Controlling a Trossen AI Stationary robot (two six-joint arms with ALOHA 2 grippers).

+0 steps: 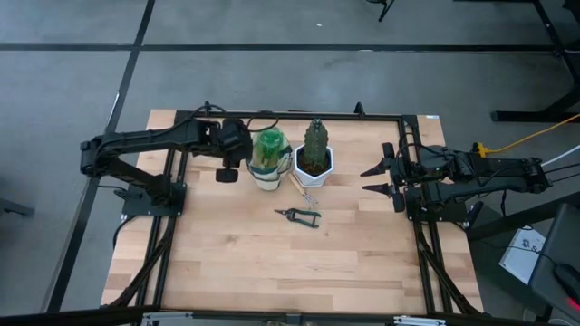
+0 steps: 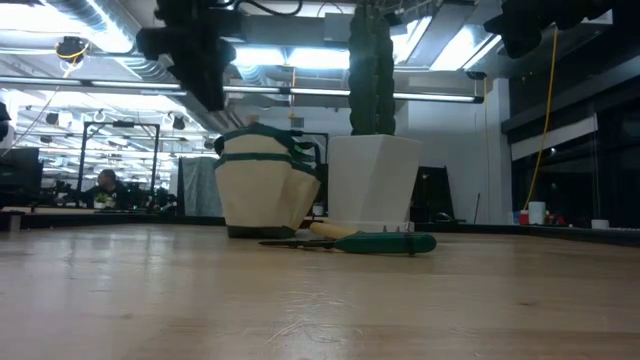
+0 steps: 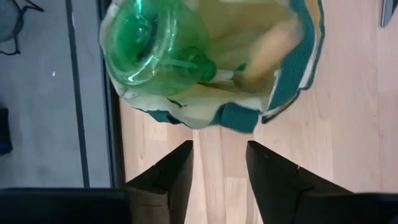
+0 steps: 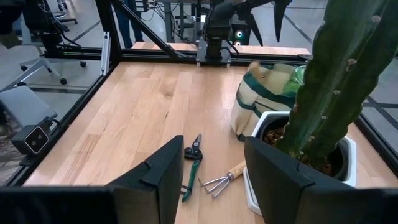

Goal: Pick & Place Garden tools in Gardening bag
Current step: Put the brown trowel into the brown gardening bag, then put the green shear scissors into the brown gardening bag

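- The gardening bag stands on the bench, touching the white pot of the cactus on the left arm's side. The green spray bottle already sits in it, along with a wooden handle that I take for the trowel's.
- The left gripper hangs just beside the bag, on the side away from the cactus. Its fingers stand apart and empty in the left wrist view, with bare bench between them.
- The pruning shears lie flat on the bench, out from the cactus pot toward the bench's middle. Their long axis runs roughly along the line between the two arms.
- The hand fork lies between the shears and the pot, slanting, its handle end nearest the pot.
- The right gripper waits on the far side of the cactus from the bag, fingers spread wide and holding nothing.
- By my reading both arms are about equally near the shears. The left gripper would have to come round the bag to reach them.
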